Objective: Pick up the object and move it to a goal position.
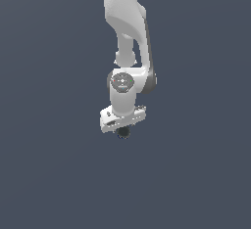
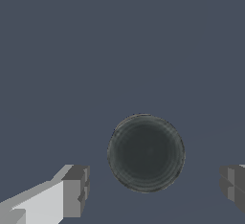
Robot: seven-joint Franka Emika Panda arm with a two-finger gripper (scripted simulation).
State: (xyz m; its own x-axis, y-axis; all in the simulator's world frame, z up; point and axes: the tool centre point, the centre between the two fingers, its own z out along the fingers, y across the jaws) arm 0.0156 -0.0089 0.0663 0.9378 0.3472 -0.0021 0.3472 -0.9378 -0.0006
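Though nothing breaks its surface to mark an edge or corner, the plain slate-grey ground fills both views from side to side and carries everything else. Over it, in the exterior view, the white jointed robot arm comes down from the top middle, bends at a round grey-capped wrist joint, and ends in the white bar-shaped gripper, whose body lies slightly tilted, higher toward the exterior view's right. Just under that bar sits the small can with a nearly black, flat round top, partly hidden by the gripper body and much narrower than it. The wrist view shows the same can as a dark disc with faint grey rings, lying between the two blocky grey fingertips. One fingertip shows with its white finger behind it, and the other is cut off by the picture's edge. The fingers are spread wide, with bare ground visible between each pad and the can, so they touch nothing and grasp nothing. The can lies somewhat nearer the fingertip whose white finger shows than midway. Whether it rests on the ground cannot be told for certain.
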